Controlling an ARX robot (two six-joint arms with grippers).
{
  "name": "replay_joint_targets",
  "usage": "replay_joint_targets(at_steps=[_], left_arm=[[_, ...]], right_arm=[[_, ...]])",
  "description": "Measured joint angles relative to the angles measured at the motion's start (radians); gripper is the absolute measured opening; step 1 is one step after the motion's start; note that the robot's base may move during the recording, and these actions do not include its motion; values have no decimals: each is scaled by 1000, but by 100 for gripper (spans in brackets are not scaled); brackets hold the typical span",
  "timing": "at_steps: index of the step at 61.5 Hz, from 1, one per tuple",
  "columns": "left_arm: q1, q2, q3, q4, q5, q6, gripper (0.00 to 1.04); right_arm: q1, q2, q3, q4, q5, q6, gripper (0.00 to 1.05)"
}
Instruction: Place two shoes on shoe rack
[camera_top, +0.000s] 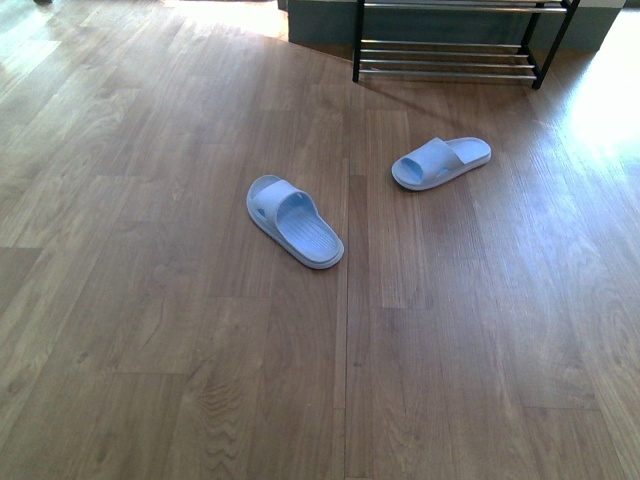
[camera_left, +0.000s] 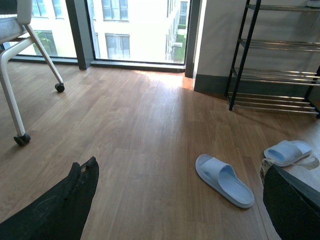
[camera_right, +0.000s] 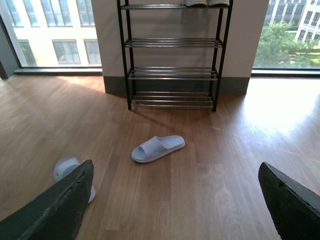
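Note:
The two shoes are light blue slide sandals lying apart on the wood floor. The nearer shoe (camera_top: 295, 222) (camera_left: 223, 180) points away at an angle. The farther shoe (camera_top: 441, 163) (camera_left: 287, 151) (camera_right: 158, 148) lies closer to the shoe rack (camera_top: 450, 60) (camera_left: 275, 75) (camera_right: 172, 70). The rack has a black frame and chrome rod shelves and stands against a pillar. My left gripper (camera_left: 176, 167) is open above the floor, short of the nearer shoe. My right gripper (camera_right: 175, 167) is open with bare floor between its fingers. One finger half hides the nearer shoe (camera_right: 65, 167). Neither gripper shows in the front view.
A white wheeled chair (camera_left: 20, 75) stands beside the windows in the left wrist view. White-soled footwear (camera_right: 207, 2) sits on the rack's top shelf. Floor-height windows flank the pillar behind the rack. Bright sunlight falls on the floor to the rack's right.

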Motion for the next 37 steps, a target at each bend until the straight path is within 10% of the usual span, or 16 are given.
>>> replay_joint_targets(at_steps=[37], left_arm=[[0, 0, 0, 0, 2, 0, 95]], right_arm=[[0, -1, 0, 0, 4, 0, 96]])
